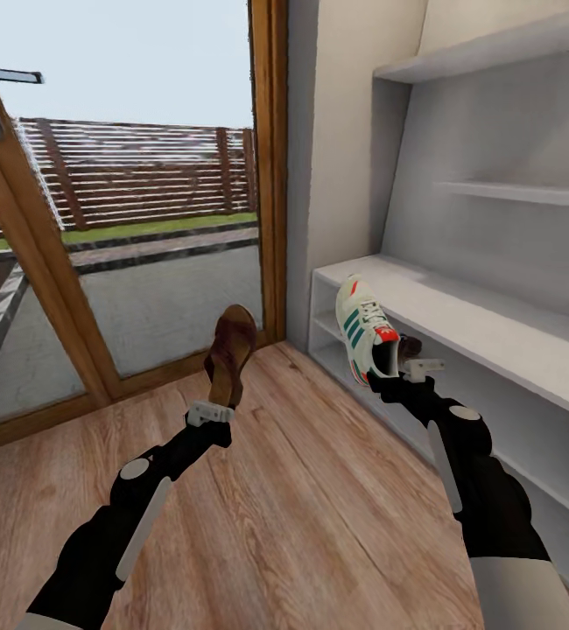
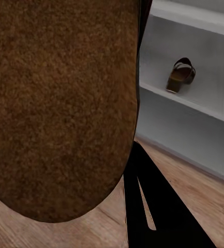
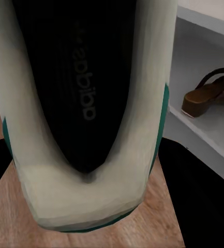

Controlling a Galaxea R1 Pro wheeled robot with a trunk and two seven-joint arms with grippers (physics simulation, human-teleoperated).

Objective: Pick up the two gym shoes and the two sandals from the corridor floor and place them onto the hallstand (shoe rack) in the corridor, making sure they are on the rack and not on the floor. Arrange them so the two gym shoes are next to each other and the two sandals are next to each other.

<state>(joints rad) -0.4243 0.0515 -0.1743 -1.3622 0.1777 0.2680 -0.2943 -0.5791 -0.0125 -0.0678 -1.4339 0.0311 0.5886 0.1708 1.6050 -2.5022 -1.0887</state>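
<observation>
1. From the head camera we see our left gripper closed on the heel end of a brown sandal, which stands upright, toe up, above the wood floor and in front of the glass door. Our right gripper holds a white sneaker by its heel, toe tilted up, just beside the front edge of the shoe rack. The jaws themselves are largely hidden behind the shoes. At the right border a small teal and red patch on a lower shelf is cut off; we cannot tell what it is. The floor between the two arms is open, and the broad top of the rack is bare.

2. In the left wrist camera the fuzzy brown sole of the held sandal blocks most of the picture, so the fingers are hidden. Past its edge a second sandal sits on a rack shelf, well apart.

3. In the right wrist camera the sneaker's dark insole and cream rim cover the jaws. Beside it the second sandal lies on the shelf, partly cut off at the border.
</observation>
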